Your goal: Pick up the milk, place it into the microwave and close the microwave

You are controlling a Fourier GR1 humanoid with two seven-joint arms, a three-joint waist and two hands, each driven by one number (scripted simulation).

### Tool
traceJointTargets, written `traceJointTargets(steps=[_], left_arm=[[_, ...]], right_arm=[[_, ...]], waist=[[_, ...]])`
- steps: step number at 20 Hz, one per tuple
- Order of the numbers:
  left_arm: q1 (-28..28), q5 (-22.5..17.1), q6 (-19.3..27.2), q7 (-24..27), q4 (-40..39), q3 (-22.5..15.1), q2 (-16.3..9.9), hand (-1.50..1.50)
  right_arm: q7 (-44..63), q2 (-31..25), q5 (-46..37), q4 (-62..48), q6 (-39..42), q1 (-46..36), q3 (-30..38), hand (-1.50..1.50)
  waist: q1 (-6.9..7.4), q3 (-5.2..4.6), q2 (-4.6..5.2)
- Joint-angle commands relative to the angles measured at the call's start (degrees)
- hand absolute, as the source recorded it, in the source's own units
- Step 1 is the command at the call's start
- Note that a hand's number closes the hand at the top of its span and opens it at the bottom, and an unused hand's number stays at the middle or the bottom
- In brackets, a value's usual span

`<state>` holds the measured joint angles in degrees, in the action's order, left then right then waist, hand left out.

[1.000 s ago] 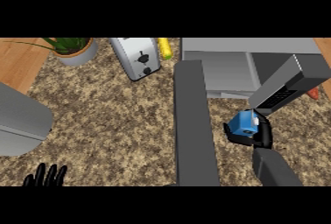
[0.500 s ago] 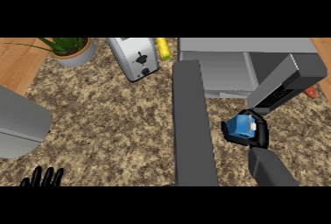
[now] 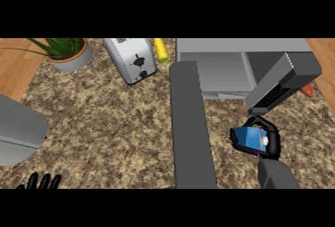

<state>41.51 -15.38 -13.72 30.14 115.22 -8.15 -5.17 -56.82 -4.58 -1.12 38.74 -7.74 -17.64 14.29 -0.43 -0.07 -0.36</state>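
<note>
Blue milk (image 3: 251,138) sits clasped in the right hand (image 3: 267,141), near the open microwave (image 3: 229,71); placing and closing remain.

A speckled brown stone bench (image 3: 98,119) fills the view, edged by wood (image 3: 16,66) at left and far right, bearing a potted plant (image 3: 65,53), a toaster (image 3: 134,60) and a grey rounded object (image 3: 16,131) at left.

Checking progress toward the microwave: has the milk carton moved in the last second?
Yes, slightly. The milk carton, held in the right hand, has shifted lower in view and sits no nearer the microwave.
</note>
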Motion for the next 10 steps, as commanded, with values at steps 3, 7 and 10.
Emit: traceJointTargets(steps=[3,7,10], left_arm=[[2.31,2.02,2.78,-3.14,4.95,-4.01,1.95,-1.5],[3.48,1.87,1.93,-1.21,4.65,-3.16,1.31,-1.5],[2.67,2.44,3.21,-0.19,2.65,-3.26,2.94,-1.5]], right_arm=[[11.08,-0.7,-0.55,20.93,1.79,11.52,-5.6,1.5],[14.26,3.23,-0.89,32.67,3.9,18.36,-11.25,1.5],[18.56,3.66,5.53,40.21,10.91,22.07,-11.76,1.5]], waist=[[-0.31,-0.02,-0.03],[-0.02,-0.02,0.01],[-0.26,-0.01,-0.02]])
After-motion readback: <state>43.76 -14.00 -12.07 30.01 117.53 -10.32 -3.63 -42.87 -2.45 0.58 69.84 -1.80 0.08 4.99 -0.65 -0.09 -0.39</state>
